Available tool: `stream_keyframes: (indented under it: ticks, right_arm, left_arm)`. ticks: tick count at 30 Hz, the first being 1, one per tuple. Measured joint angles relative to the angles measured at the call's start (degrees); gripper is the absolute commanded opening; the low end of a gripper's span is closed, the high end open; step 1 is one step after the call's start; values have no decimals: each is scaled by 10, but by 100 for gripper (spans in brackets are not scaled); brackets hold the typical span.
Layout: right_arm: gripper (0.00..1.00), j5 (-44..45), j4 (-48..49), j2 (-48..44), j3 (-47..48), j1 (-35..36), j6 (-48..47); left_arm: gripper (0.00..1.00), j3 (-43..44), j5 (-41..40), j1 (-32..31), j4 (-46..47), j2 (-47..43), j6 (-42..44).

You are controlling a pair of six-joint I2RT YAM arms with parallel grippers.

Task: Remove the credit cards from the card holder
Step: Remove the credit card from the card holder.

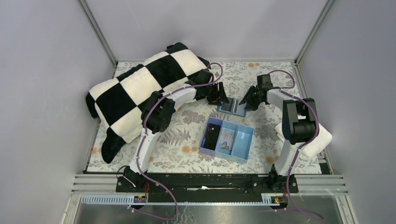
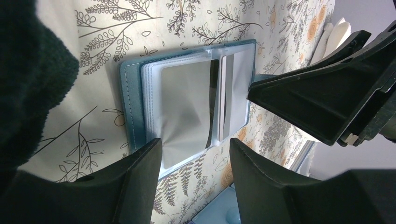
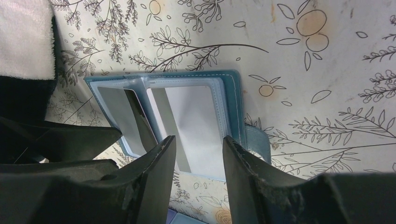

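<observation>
Teal card holder (image 1: 232, 107) lies open flat on the floral cloth (image 1: 182, 133), just beyond the light-blue tray (image 1: 243, 140), with grey credit cards (image 2: 184, 107) in its clear sleeves. Your left gripper (image 2: 196, 150) and right gripper (image 3: 199, 145) hang over it from either side, jaws apart, clamping nothing.

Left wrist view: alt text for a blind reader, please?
A blue card holder lies open on a floral tablecloth, grey cards in its clear sleeves. The open left gripper hovers over it; the right gripper's fingers show at right.
</observation>
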Motion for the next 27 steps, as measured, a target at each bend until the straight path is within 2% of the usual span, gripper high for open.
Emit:
stream_keyframes:
  ticks: [4, 7, 11, 27]
  right_arm:
    - [52, 0, 0, 0, 0, 0, -3]
    - [65, -3, 2, 0, 0, 0, -3]
    - [71, -23, 14, 0, 1, 0, -5]
    - [71, -109, 80, 4, -18, -4, -1]
  left_arm:
    - [60, -2, 0, 1, 8, 0, -4]
    - [60, -2, 0, 1, 9, 0, -4]
    - [60, -2, 1, 1, 10, 0, -4]
    - [60, -8, 9, 4, 20, 0, -4]
